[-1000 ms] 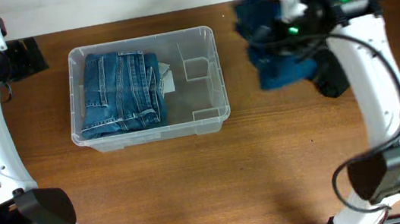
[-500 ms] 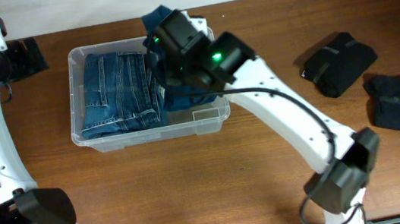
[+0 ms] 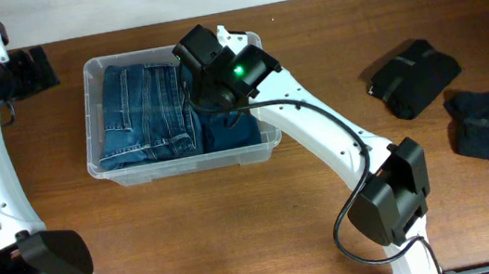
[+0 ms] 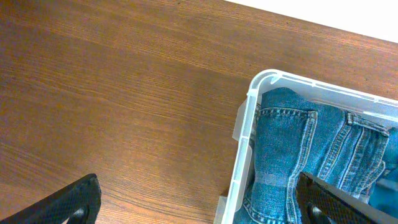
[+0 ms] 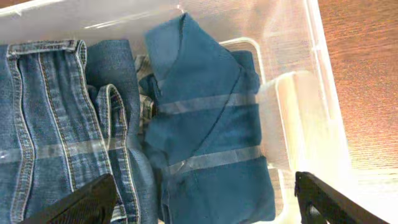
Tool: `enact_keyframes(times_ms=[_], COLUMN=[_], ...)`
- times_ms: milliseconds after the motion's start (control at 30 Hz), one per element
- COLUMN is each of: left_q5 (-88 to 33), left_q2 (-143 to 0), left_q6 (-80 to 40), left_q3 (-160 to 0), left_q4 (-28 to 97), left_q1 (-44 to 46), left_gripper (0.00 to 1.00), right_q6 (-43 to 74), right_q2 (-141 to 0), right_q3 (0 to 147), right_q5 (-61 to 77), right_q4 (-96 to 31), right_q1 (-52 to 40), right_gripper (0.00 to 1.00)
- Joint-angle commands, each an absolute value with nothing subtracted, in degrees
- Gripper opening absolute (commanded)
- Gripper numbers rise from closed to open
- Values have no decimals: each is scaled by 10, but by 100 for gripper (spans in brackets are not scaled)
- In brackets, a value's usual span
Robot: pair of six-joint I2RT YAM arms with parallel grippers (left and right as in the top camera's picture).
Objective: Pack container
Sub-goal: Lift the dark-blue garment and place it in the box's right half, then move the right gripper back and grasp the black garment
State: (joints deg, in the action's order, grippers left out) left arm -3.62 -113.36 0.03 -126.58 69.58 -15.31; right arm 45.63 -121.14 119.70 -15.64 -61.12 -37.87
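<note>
The left arm has not stirred since a second ago. It is parked at the far left back corner of the table (image 3: pixel 237 231), and the left gripper (image 4: pixel 198 186) has its fingers spread wide with nothing between them, hanging over bare wood just beside the container's left end.

The container (image 3: pixel 183 168) sits where it was, left of the table's middle and near the back edge. Folded blue jeans (image 3: pixel 143 112) fill its left half, unchanged.

The difference is to their right. Half a second back the blue shirt (image 3: pixel 230 129) was bunched under the right arm, with a corner poking over the container's back rim. A second ago it was still away at the right side of the table. Now it lies folded flat inside the container, filling the right half and pressed up against the jeans, with nothing over the rim.

The right gripper (image 5: pixel 205 186) hovers just above the shirt, fingers wide apart and gripping nothing. That arm's elbow has swung in closer to the container than before.

Over on the right, a black folded garment (image 3: pixel 410 74) and a dark navy one (image 3: pixel 483 124) lie on the wood near each other, both where they were half a second ago.
</note>
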Motion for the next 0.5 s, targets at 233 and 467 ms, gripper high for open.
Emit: enact_keyframes(times_ms=[233,467], left_q5=[-34,-34], left_q2=[-1136,-1136], left_q6=[9,9], left_q3=[-1264,-1264], left_q4=[697,697], left_q1=[-156,-156], left_gripper=[99,99], right_q6=[304,314], right_q2=[-1124,-1138], right_q3=[1227,1227], right_q5=[-170,-121], right_q4=[-678,-736], right_q1=[-265,-47], right_gripper=[99,99])
